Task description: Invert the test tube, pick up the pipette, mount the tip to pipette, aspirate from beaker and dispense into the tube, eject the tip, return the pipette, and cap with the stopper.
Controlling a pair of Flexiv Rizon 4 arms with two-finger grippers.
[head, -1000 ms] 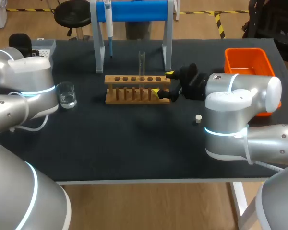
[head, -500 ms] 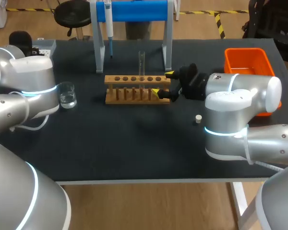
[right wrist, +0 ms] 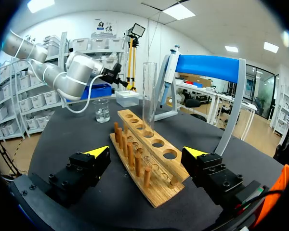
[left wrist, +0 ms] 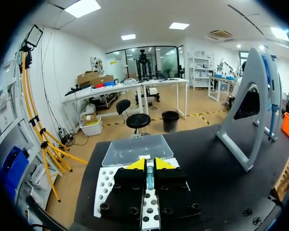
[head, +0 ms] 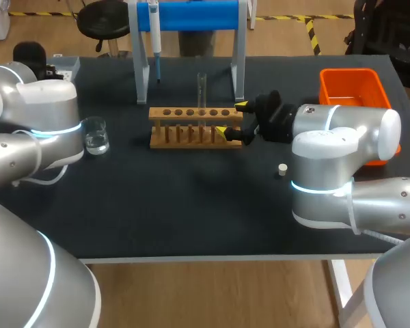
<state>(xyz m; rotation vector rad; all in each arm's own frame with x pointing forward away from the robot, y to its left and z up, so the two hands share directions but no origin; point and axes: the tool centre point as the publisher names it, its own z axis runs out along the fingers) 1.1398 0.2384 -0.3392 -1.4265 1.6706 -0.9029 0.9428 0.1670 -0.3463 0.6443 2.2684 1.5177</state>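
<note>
A clear test tube (head: 201,87) stands upright in the wooden rack (head: 191,126). My right gripper (head: 231,119) is open, with the rack's right end between its yellow fingertips; the right wrist view shows the rack (right wrist: 149,161) and the test tube (right wrist: 149,96) just ahead of the right gripper (right wrist: 147,152). My left gripper (left wrist: 150,166) is shut on a small bluish pipette tip (left wrist: 150,177), above the white tip box (left wrist: 105,185). The pipette (head: 155,31) hangs on the blue stand (head: 191,15). The beaker (head: 95,134) sits beside my left arm. The stopper (head: 281,169) lies on the table.
An orange bin (head: 352,89) stands at the back right. The tip box's clear lid (left wrist: 137,150) lies just beyond the box. The stand's grey legs (head: 142,75) rise behind the rack.
My left arm has shifted slightly at the tip box, covering more of it in the head view. The right arm has not moved.
</note>
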